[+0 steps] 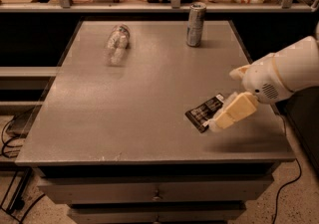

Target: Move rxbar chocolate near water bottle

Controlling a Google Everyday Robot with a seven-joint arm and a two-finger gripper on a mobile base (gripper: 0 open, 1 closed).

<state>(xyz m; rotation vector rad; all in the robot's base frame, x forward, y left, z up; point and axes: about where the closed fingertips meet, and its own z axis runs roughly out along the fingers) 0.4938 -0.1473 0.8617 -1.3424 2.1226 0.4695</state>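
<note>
The rxbar chocolate (203,112) is a flat black wrapper with white lettering, lying on the grey table (149,103) at the front right. My gripper (215,123) comes in from the right on a white arm, and its pale tip sits at the bar's right end, touching or just over it. The water bottle (116,44) is clear and crinkled, lying on its side at the back left of the table, far from the bar.
A tall silver can (196,24) stands upright at the back of the table, right of centre. A shelf rail with bags and boxes runs behind the table. Drawers sit below the front edge. Cables lie on the floor at the left.
</note>
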